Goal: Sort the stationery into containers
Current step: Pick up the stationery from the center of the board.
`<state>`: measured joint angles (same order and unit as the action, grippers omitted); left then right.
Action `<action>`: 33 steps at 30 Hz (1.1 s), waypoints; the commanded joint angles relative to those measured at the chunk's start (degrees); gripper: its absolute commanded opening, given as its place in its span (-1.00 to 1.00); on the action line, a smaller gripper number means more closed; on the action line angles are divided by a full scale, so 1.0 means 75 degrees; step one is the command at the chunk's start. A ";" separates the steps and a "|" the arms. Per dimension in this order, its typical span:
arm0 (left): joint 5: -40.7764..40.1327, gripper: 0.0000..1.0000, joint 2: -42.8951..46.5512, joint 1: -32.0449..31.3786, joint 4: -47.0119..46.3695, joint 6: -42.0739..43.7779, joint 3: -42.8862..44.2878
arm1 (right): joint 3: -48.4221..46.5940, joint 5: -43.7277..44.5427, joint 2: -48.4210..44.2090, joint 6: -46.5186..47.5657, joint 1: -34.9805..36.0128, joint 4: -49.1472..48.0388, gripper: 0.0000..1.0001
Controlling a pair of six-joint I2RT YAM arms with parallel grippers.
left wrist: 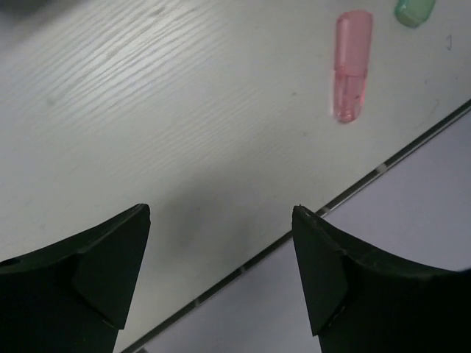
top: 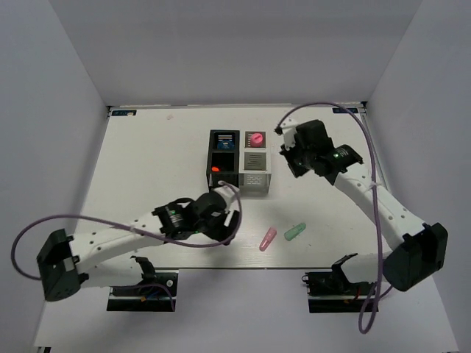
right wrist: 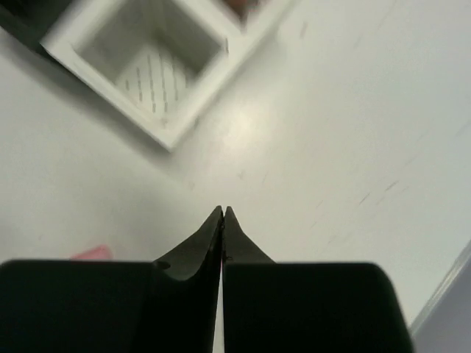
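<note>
Two joined containers stand mid-table: a black one [top: 221, 158] and a white one [top: 255, 168]. A blue pot [top: 223, 139] and a red-capped item [top: 215, 168] sit in the black cells. A pink round piece [top: 255, 138] fills the white far cell, and the white near cell [right wrist: 151, 70] looks empty. A pink capsule [top: 267, 239] [left wrist: 352, 65] and a mint-green capsule [top: 295, 232] [left wrist: 414, 10] lie near the front edge. My left gripper [top: 229, 219] [left wrist: 221, 220] hangs open and empty, left of the capsules. My right gripper [top: 288, 158] [right wrist: 223, 211] is shut on nothing, right of the white container.
The table's front edge [left wrist: 346, 195] runs just under and to the right of my left gripper. White walls close in the table on the left, back and right. A cable loops from each arm.
</note>
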<state>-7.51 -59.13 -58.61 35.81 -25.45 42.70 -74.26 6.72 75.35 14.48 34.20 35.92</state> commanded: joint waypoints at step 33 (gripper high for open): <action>-0.1495 0.10 -0.6810 -0.1947 -0.2386 -0.0005 0.3612 | 0.2999 -0.6122 -0.1082 -0.1204 -0.4781 0.0988 -0.13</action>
<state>-16.19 -109.97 -72.95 15.22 -24.51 68.45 -52.05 -35.62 69.06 4.95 0.25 44.42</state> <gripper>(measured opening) 0.558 0.438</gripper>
